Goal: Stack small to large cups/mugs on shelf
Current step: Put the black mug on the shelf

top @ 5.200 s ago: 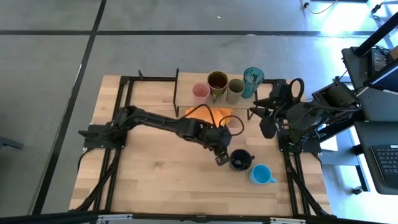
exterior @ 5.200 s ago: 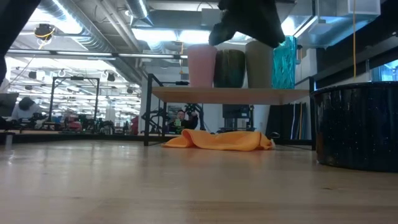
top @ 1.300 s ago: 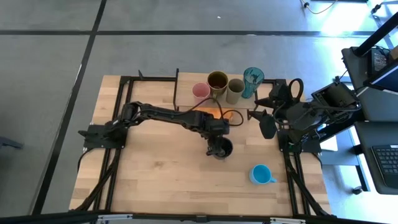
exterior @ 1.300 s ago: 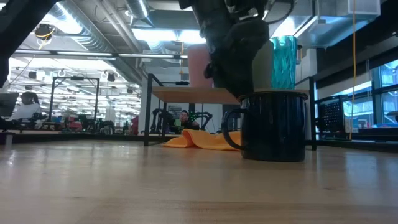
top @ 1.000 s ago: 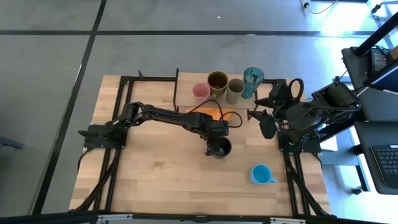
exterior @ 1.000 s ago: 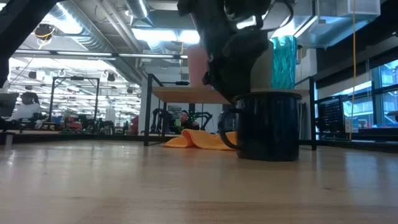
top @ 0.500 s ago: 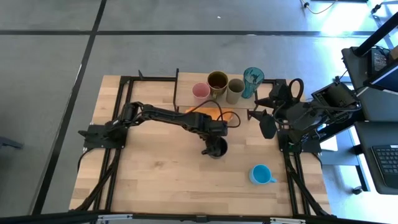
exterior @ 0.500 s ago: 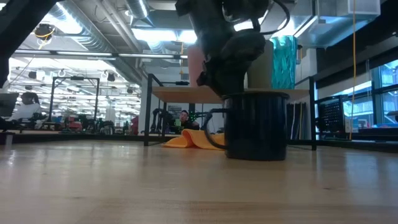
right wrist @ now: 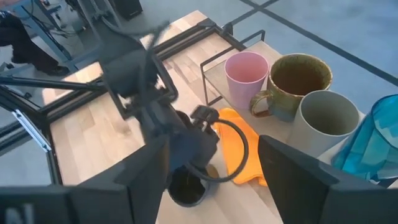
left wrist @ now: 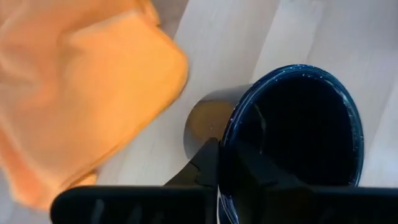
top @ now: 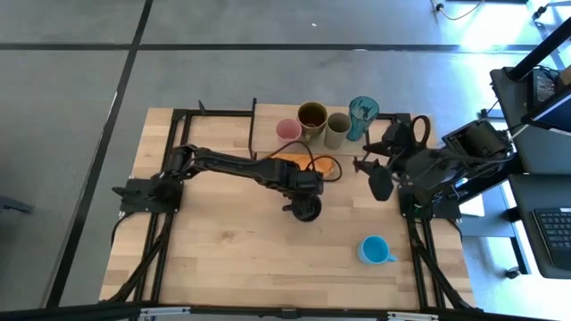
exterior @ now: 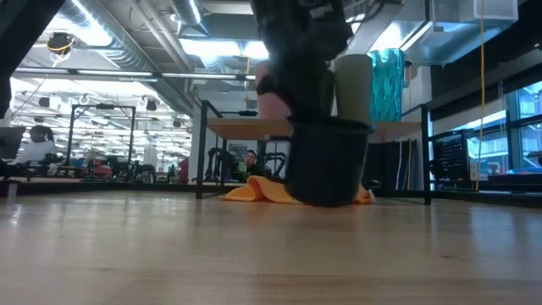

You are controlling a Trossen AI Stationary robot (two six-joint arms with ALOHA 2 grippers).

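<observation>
**Left arm stretched to mid-table, right arm folded**

Left gripper [top: 305,207] out over the table's middle, fingers clamped across the black mug's [top: 308,210] rim. Right gripper [top: 376,180] parked at the right edge, fingers spread apart.

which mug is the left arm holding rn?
The black mug, gripped at its rim by the left gripper. The light blue mug sits untouched on the table.

I see the round black mug [top: 307,209] just in front of the soft orange cloth [top: 308,163], with the low wooden shelf [top: 268,135] behind.
</observation>
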